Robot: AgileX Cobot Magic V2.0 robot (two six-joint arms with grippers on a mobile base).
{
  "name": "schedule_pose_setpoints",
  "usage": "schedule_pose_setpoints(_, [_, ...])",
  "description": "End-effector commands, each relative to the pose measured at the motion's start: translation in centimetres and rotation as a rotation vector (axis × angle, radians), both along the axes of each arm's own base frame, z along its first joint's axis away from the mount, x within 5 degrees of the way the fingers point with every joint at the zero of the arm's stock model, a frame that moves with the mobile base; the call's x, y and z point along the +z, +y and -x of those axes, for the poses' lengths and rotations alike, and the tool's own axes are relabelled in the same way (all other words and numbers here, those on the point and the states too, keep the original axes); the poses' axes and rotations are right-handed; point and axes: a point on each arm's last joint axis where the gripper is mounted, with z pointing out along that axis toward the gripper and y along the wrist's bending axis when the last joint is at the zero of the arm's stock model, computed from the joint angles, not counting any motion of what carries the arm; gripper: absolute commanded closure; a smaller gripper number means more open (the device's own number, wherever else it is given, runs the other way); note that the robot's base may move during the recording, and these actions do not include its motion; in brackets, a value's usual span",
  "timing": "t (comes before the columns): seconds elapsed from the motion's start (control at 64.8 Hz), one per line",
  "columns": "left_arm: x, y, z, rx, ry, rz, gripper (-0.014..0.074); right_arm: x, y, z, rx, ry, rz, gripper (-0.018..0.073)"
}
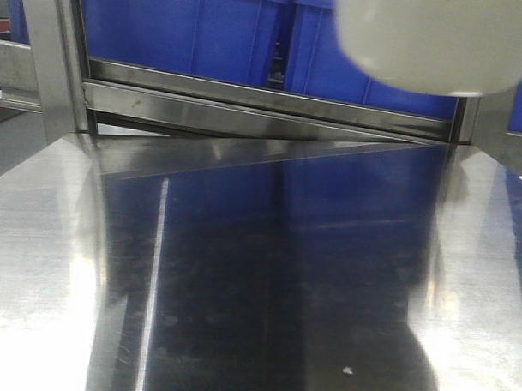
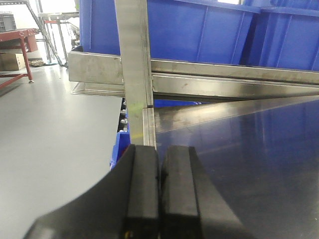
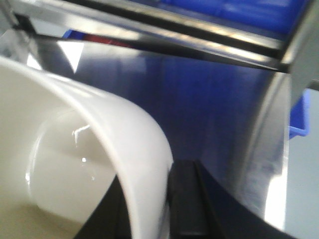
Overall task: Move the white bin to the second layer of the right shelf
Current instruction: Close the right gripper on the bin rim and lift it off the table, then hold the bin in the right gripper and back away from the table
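Observation:
The white bin (image 1: 429,38) hangs in the air at the top right of the front view, above the back right of the steel table (image 1: 267,273). In the right wrist view its glossy rim and hollow inside (image 3: 75,149) fill the left half. My right gripper (image 3: 149,186) is shut on that rim, one black finger inside the wall and one outside. My left gripper (image 2: 159,154) is shut with nothing in it, its pads touching, well short of the table's left back corner. I cannot pick out the right shelf second layer in these views.
Behind the table a steel rack bar (image 1: 247,105) runs across, with blue crates (image 1: 181,25) standing on the level above it. An upright steel post (image 2: 135,74) rises at the table's left back corner. Grey floor (image 2: 45,129) lies to the left.

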Motion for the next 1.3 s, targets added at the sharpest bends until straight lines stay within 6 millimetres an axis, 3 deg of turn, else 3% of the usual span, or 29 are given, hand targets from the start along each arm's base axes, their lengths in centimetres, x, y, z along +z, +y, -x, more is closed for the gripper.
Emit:
schedule_pose_setpoints(0.0, [-0.4, 0.0, 0.0, 0.002, -0.061, 0.019, 0.0512, 1.5, -1.5, 2.4, -0.031, -0.179, -0.044, 0.0508])
schedule_pose_setpoints(0.293, [-0.4, 0.0, 0.0, 0.002, -0.061, 0.019, 0.0512, -2.2, -4.0, 9.0, -0.095, -0.252, -0.065, 0.0508])
schedule_pose_setpoints(0.51, [-0.4, 0.0, 0.0, 0.002, -0.061, 0.019, 0.0512, -3.6, -4.7, 11.2, -0.112, -0.304, -0.076, 0.0508])
schedule_pose_setpoints(1.282, [-0.4, 0.0, 0.0, 0.002, -0.061, 0.019, 0.0512, -3.5, -4.7, 11.4, -0.112, -0.319, -0.08, 0.0508])
